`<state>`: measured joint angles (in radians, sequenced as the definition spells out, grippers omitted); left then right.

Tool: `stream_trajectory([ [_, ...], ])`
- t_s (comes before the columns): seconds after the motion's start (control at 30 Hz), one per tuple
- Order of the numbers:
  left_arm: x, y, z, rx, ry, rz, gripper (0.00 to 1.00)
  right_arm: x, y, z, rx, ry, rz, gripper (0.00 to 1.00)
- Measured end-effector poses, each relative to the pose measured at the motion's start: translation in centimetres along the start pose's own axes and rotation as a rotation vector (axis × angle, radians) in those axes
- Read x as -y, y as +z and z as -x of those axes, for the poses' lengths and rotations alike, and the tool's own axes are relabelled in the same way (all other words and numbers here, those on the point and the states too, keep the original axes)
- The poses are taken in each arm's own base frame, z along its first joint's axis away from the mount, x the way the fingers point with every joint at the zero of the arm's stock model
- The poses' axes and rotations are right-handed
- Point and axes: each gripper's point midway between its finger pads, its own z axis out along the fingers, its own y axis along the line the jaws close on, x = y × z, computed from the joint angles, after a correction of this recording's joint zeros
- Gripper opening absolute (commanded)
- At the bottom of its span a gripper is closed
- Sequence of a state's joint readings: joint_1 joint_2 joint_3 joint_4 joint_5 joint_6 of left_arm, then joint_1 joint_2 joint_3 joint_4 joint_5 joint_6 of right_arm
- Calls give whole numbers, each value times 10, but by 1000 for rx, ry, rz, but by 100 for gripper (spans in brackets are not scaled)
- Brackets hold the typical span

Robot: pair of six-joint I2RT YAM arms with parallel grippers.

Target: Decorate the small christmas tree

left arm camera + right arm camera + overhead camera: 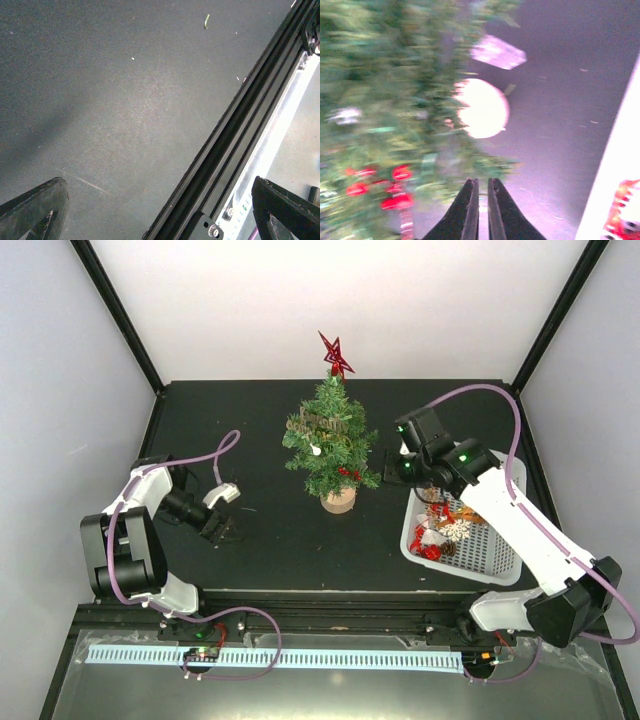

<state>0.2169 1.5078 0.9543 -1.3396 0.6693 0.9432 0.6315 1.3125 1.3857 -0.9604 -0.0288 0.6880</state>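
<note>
1. The small green bristly christmas tree stands upright on its round light-wood disc base in the middle of the black bench, with a red star on top
2. The right tool is clenched on nothing and sits just beside the tree's lower right branches, near a red berry sprig
3. A white plastic basket of red and white ornaments lies right of the tree, partly under the right arm
4. The left tool is released, fingers spread wide, low over bare bench at the left – well apart from the tree

No legible text, labels or numbers.
</note>
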Motion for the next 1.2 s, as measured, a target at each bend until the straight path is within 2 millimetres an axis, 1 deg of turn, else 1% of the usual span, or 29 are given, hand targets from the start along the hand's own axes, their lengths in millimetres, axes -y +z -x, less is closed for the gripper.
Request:
stream_trajectory([
  [0.07,0,0,0,0,0,-1,99,23,7,-7,-31,44,-70,21],
  [0.1,0,0,0,0,0,-1,99,46,11,-7,-38,96,-127,24],
  [0.13,0,0,0,0,0,-1,99,61,15,-10,-53,129,-165,27],
  [0.2,0,0,0,0,-1,-2,99,92,21,-19,-79,198,-232,28],
  [0.27,0,0,0,0,-1,-2,99,124,25,-32,-108,262,-296,28],
  [0.33,0,0,0,0,-1,-2,99,148,28,-42,-130,314,-339,28],
  [0.4,0,0,0,0,-2,-2,99,163,32,-49,-147,338,-365,29],
  [0.5,0,0,0,0,-2,-2,99,174,41,-58,-168,345,-382,30],
  [0.6,0,0,0,0,-2,-1,99,184,55,-62,-186,352,-385,32],
  [0.7,0,0,0,1,-3,-1,99,197,67,-59,-185,378,-392,32],
  [0.87,0,-1,0,3,-5,0,99,216,87,-48,-179,396,-408,30],
  [0.97,0,-1,0,2,-5,0,99,222,98,-44,-184,381,-408,29],
  [1.07,0,-1,0,3,-6,0,99,223,110,-39,-182,354,-387,29],
  [1.2,-1,-1,0,4,-7,1,99,222,115,-29,-149,315,-353,28],
])
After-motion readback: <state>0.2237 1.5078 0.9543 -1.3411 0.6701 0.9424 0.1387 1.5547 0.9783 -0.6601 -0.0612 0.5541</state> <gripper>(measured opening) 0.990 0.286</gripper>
